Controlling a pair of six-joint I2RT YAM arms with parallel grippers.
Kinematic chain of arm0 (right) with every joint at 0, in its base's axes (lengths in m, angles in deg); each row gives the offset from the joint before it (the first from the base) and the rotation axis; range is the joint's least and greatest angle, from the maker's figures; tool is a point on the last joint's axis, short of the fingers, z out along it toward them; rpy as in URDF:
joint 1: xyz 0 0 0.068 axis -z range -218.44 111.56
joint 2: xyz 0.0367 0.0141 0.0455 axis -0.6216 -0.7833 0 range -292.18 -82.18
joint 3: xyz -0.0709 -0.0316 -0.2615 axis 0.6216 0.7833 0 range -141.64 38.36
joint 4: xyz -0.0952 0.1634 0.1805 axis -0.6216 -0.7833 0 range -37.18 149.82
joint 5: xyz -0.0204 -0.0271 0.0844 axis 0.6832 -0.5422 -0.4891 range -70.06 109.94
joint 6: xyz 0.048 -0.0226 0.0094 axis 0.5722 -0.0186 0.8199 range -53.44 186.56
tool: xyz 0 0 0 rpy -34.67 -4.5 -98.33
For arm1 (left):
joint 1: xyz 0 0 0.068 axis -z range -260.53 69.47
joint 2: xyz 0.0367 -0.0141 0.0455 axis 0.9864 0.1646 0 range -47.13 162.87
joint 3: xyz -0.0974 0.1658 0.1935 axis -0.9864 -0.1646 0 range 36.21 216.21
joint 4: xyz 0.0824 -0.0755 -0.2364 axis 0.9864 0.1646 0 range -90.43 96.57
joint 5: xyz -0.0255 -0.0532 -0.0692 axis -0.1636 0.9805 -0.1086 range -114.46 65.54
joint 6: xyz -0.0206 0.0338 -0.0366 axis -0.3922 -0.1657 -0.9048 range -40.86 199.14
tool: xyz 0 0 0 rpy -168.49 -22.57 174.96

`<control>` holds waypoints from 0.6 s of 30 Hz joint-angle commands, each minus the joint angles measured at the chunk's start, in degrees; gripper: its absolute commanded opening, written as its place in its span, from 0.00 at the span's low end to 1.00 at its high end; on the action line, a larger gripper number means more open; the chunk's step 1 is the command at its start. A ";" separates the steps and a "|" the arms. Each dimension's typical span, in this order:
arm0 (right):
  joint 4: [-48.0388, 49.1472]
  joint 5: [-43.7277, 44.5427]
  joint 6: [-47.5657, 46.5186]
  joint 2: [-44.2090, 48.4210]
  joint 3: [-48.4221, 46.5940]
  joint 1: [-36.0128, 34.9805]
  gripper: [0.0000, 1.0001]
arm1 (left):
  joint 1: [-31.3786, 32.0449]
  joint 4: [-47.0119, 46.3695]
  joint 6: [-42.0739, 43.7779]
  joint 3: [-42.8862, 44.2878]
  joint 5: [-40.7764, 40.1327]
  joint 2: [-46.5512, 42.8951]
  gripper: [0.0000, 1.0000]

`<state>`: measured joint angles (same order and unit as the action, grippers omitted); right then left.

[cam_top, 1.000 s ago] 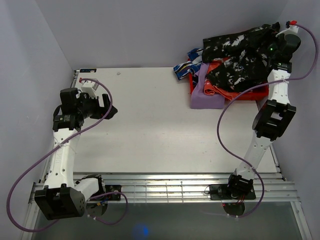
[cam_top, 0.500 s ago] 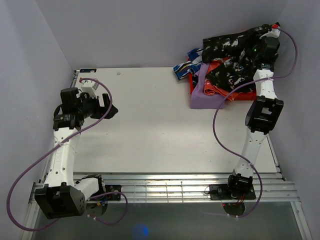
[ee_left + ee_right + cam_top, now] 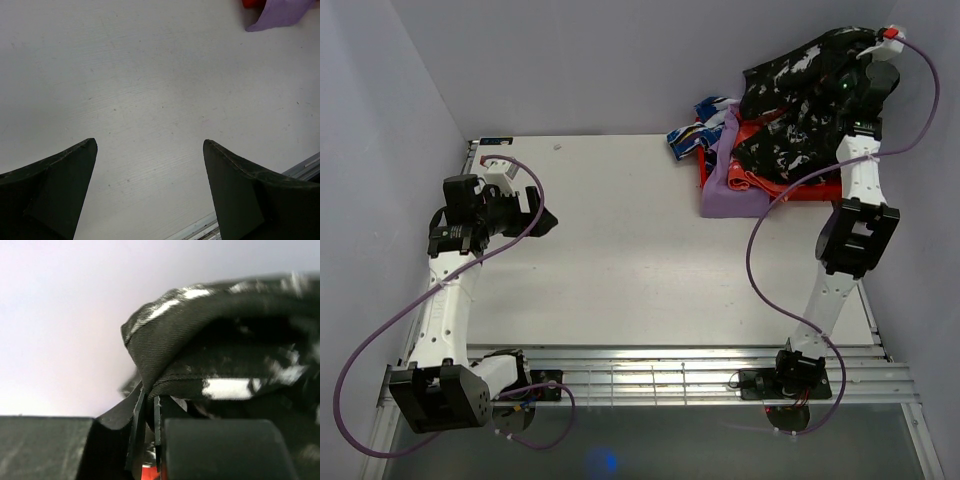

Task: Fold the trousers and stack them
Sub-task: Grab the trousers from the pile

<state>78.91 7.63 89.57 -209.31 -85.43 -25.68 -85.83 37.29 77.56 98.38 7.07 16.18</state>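
Black trousers with white splashes (image 3: 790, 95) hang partly lifted at the back right, above a heap of clothes. My right gripper (image 3: 850, 75) is shut on a fold of their cloth (image 3: 200, 360), the fabric pinched between the closed fingers and draping over them in the right wrist view. My left gripper (image 3: 535, 215) hovers open over the bare left side of the white table (image 3: 620, 240), far from the trousers. Nothing sits between its dark fingertips (image 3: 65, 180) in the left wrist view.
Under the partly lifted trousers lie a red garment (image 3: 770, 185), a purple garment (image 3: 730, 190) with its corner also in the left wrist view (image 3: 280, 12), and a blue-and-white patterned one (image 3: 695, 130). Grey walls close in on both sides. A metal rail (image 3: 670, 375) runs along the near edge.
My right gripper closed on the black-and-white trousers and pulled them partly up off the heap. The left arm stayed where it was.
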 commanded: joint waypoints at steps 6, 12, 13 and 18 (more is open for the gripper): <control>13.78 -3.59 -5.86 21.82 5.04 -0.01 0.08 | -0.06 -1.59 -1.49 0.41 -1.82 -3.45 0.98; 13.96 -7.89 -7.80 28.94 4.26 -0.71 0.08 | -0.06 -1.59 -1.84 0.67 -5.33 -3.98 0.98; 13.78 -9.38 -7.80 29.65 3.99 -0.89 0.08 | -0.15 -1.59 -1.93 0.76 -5.42 -4.07 0.98; 14.30 -13.51 -9.63 35.71 3.73 -4.75 0.08 | -0.06 -0.63 -2.63 1.99 -5.34 -3.72 0.98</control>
<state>88.31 -2.01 82.51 -178.34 -80.25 -27.69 -85.81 36.83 76.03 98.40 2.72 13.67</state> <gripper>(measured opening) 0.110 0.977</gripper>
